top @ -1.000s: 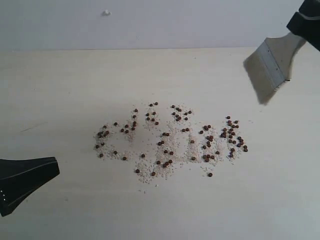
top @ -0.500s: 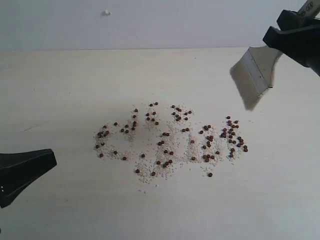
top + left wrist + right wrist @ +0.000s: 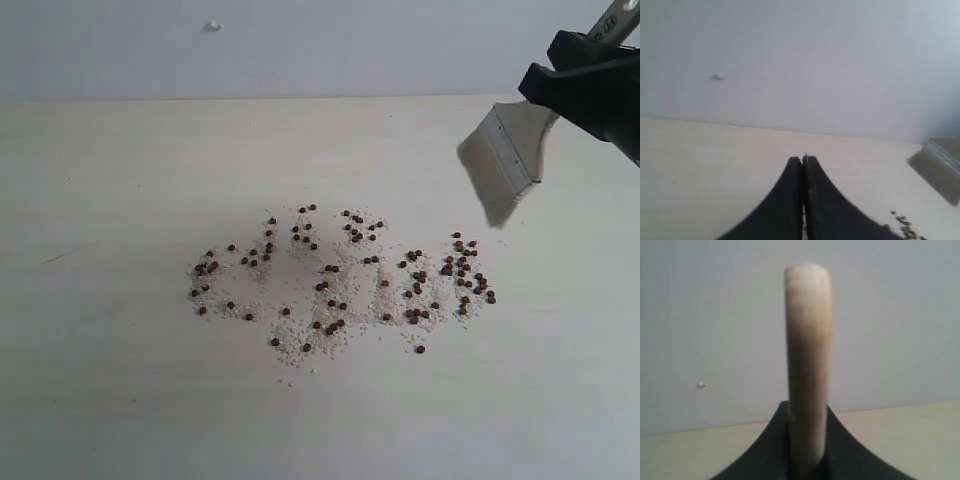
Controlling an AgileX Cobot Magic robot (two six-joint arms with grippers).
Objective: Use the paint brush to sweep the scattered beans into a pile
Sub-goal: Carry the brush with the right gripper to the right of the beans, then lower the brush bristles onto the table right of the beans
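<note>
Dark reddish-brown beans lie scattered with whitish grains in a wide patch in the middle of the pale table; no compact pile shows. The paint brush hangs tilted above the table at the upper right, bristles pointing down-left, clear of the beans. My right gripper is shut on the brush's pale wooden handle, which stands up between the black fingers. My left gripper is shut with nothing in it and is out of the exterior view. In the left wrist view the brush head and a few beans show at the edge.
The pale table runs back to a grey-white wall that bears a small white speck.
My right gripper has carried the brush left and slightly down towards the bean patch. My left gripper has drawn back out of the lower-left of the exterior view. The beans have not moved.
</note>
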